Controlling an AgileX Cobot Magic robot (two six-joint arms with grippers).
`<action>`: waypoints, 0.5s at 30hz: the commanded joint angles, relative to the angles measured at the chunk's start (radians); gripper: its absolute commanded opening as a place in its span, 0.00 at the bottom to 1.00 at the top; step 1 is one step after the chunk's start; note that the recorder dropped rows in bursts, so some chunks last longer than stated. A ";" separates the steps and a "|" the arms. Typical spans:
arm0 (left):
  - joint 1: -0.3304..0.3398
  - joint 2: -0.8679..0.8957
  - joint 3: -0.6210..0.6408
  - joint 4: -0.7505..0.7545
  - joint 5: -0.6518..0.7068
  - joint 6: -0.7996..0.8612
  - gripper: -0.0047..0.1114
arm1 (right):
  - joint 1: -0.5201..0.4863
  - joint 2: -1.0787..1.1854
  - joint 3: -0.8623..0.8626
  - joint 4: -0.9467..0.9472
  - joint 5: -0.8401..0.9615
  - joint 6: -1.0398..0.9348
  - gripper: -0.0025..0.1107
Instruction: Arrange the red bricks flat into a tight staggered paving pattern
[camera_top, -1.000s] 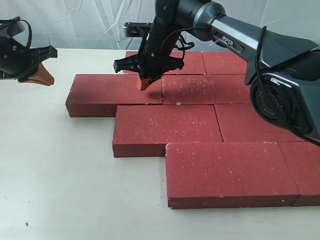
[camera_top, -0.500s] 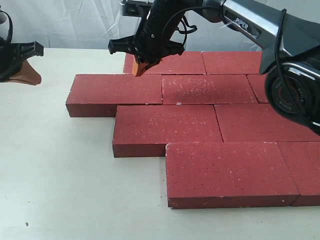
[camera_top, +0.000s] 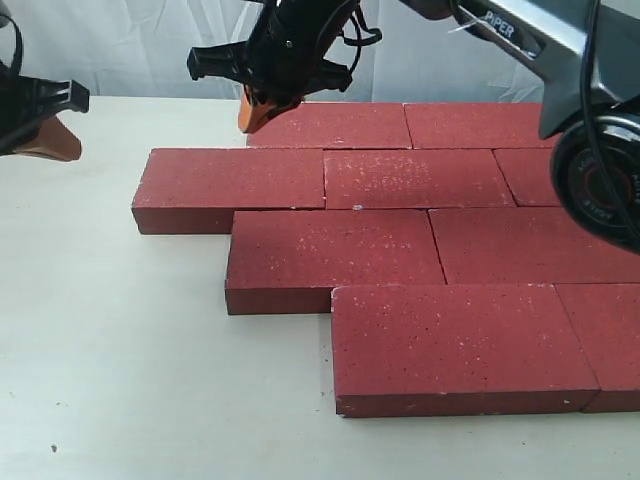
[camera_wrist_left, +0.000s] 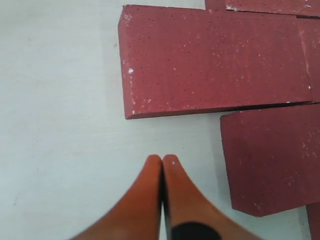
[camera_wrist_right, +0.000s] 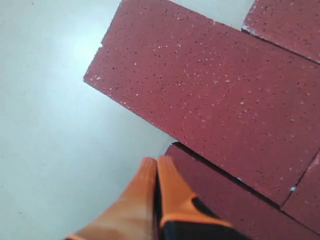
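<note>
Several dark-red bricks (camera_top: 400, 180) lie flat on the white table (camera_top: 120, 330) in staggered rows, edges touching. The front brick (camera_top: 460, 340) sits nearest the camera, with the leftmost brick (camera_top: 235, 182) two rows behind it. My right gripper (camera_top: 250, 118) hangs shut and empty above the back-left corner of the paving; in the right wrist view its orange fingertips (camera_wrist_right: 156, 165) hover over the corner of a brick (camera_wrist_right: 210, 95). At the far left my left gripper (camera_top: 45, 145) is shut and empty over bare table, short of the leftmost brick (camera_wrist_left: 210, 60).
A white curtain (camera_top: 150, 45) closes off the back. The right arm's elbow hangs at the right edge over the bricks. Bare table lies to the left and in front of the paving.
My right gripper has risen and moved left, from over the second-row bricks to the paving's back-left corner. The left gripper has drifted slightly left. The bricks have not moved.
</note>
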 joint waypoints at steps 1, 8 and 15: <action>-0.094 -0.010 0.003 0.118 -0.054 -0.104 0.04 | -0.001 -0.068 0.091 -0.075 0.004 -0.013 0.02; -0.217 -0.010 0.003 0.466 -0.015 -0.354 0.04 | -0.036 -0.222 0.350 -0.144 0.004 -0.033 0.02; -0.223 -0.082 0.003 0.500 0.061 -0.390 0.04 | -0.265 -0.455 0.676 -0.125 -0.071 -0.051 0.02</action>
